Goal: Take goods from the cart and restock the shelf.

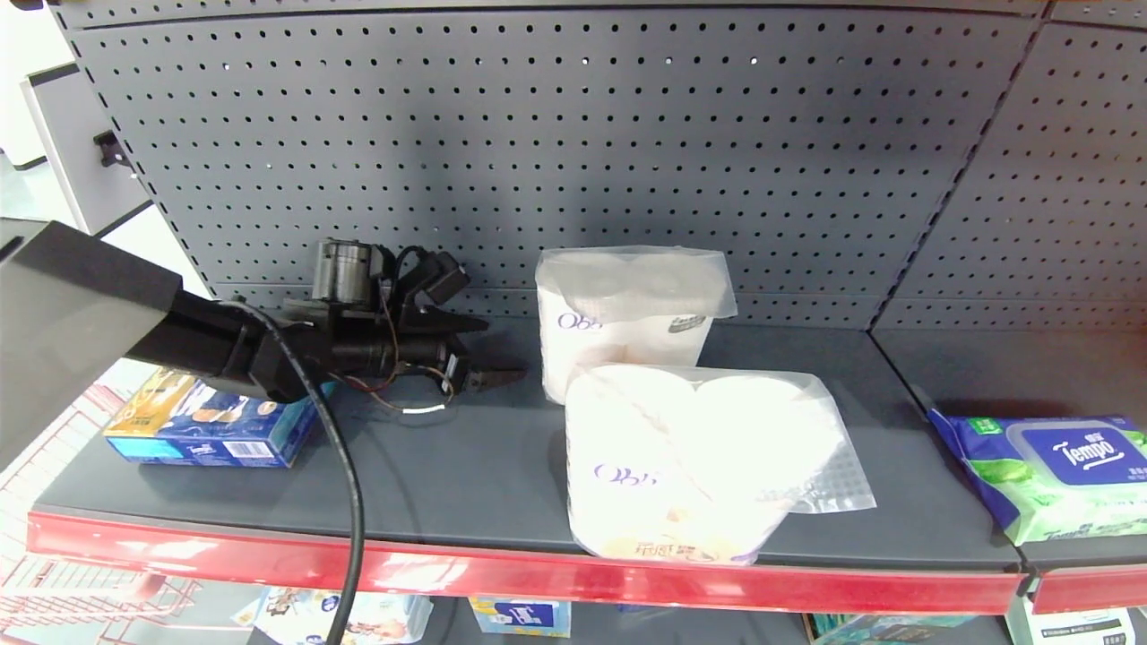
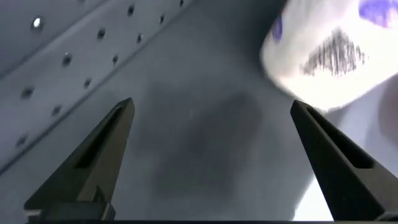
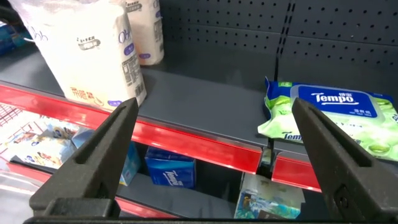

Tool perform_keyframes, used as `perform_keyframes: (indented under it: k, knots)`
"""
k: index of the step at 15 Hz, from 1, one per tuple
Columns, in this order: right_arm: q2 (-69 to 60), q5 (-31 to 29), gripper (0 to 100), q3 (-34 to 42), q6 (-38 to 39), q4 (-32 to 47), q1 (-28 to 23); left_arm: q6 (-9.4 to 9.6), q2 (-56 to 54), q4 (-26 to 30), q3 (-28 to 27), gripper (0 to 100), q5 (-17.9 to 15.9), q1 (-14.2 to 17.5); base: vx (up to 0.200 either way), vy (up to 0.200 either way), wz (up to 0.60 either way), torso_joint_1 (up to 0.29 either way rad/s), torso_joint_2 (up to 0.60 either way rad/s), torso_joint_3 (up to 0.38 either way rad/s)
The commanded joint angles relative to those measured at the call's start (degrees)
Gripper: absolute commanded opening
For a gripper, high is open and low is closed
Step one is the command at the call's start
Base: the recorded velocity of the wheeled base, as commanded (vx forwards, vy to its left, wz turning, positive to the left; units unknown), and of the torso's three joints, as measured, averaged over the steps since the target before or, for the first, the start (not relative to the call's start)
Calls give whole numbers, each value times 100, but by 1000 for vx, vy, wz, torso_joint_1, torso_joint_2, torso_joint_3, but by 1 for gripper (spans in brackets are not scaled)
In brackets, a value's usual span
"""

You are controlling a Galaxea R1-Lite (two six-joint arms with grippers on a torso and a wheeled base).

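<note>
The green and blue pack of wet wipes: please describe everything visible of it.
The green and blue soft plastic pack of wet wipes lies flat, face up, on the right section of the dark grey metal shelf, near its red front edge. A blue flap with a white rim sits on top. It looks closed. Only the shelf touches it.

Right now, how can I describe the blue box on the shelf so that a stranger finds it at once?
Look at the grey shelf with the red front edge. Go to its left end. The blue box lies flat there, the only stiff carton on it; the white roll packs nearby are soft plastic.
</note>
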Motion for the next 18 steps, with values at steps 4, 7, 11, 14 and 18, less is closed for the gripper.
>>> perform_keyframes:
  k: [4,7,11,14,18]
  knots:
    - [14,3,100,-13,-4,-1,-2,-231,196,-14,-388,100,160,-257,0,0,0,0,0,0]
    - [6,3,100,-22,-4,-18,-2,-240,239,-5,-458,100,160,-319,0,0,0,0,0,0]
    - [6,3,100,-40,-4,-18,-2,-249,283,-14,-467,100,195,-495,0,0,0,0,0,0]
    - [6,3,100,-57,-4,-18,-2,-284,310,-14,-493,100,283,-495,0,0,0,0,0,0]
    - [1016,3,100,-655,-338,-1,-46,-451,-314,4,-45,100,327,-187,0,0,0,0,0,0]
